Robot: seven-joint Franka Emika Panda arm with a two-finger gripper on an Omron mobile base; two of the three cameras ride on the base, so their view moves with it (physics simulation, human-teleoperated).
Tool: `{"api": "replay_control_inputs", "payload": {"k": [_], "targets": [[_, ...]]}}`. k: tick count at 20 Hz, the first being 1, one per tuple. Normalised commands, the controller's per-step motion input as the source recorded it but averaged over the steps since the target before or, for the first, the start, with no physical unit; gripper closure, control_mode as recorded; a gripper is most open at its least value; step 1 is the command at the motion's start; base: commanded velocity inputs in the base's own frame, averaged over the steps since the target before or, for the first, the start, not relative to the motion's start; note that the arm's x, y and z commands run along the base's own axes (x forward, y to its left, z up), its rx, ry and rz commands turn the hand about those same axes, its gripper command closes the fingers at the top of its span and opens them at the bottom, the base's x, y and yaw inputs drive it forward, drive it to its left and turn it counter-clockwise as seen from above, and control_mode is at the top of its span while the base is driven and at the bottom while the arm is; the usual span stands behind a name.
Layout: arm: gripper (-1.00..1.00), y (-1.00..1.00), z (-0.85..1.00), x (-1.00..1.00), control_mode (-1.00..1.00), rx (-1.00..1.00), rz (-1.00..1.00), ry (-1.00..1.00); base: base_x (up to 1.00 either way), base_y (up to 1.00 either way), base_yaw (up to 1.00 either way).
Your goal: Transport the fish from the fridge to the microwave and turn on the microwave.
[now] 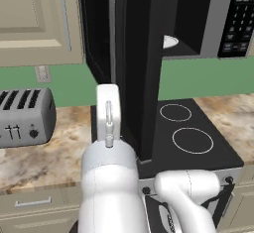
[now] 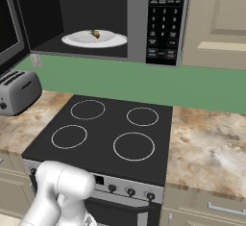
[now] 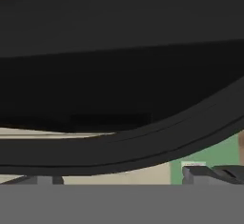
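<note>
microwave: wide black box (image 2: pixel 96 13) with grey trim, mounted above the stove, cavity exposed; black keypad strip (image 2: pixel 166 20) with small buttons on its right side
microwave door: large dark panel (image 1: pixel 141 68) swung out toward the camera, standing edge-on in the left base view and hiding most of the cavity there; in the hand view the dark door surface (image 3: pixel 119 75) sits very close to the lens
fish: small slim greenish-grey piece (image 2: pixel 95 33) with an orange spot, lying on the round white plate (image 2: pixel 113 41) inside the microwave cavity, near the plate's middle
plate: flat on the cavity floor; its rim also peeks past the door edge in the left base view (image 1: pixel 170 41)
stove: black glass cooktop (image 2: pixel 103 148) with 4 white ring burners, directly under the microwave; row of dark knobs along its front edge
toaster: silver 4-slot box (image 1: pixel 25 115) on the marbled brown desk (image 2: pixel 206 148), left of the stove, well apart from the microwave
arm: white segments rise in front of the stove, a white link (image 1: pixel 108 115) pointing up beside the door edge
jaws: 2 dark finger tips low in the hand view, one tip (image 3: pixel 202 174) at lower right; they stand wide apart, nothing between them
wall: green backsplash (image 2: pixel 144 83) behind the stove; beige cabinets (image 1: pixel 34 19) flank the microwave
</note>
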Motion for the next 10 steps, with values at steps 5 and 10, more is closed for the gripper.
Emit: {"api": "replay_control_inputs", "payload": {"k": [5,10], "targets": [[-1.0,-0.36,0.13,-0.18,-1.0,0.08,-0.13,0.0,0.0,0.0,0.0],[-1.0,-0.48,0.11,-0.07,-1.0,0.06,-0.09,0.0,0.0,0.0,0.0]]}}
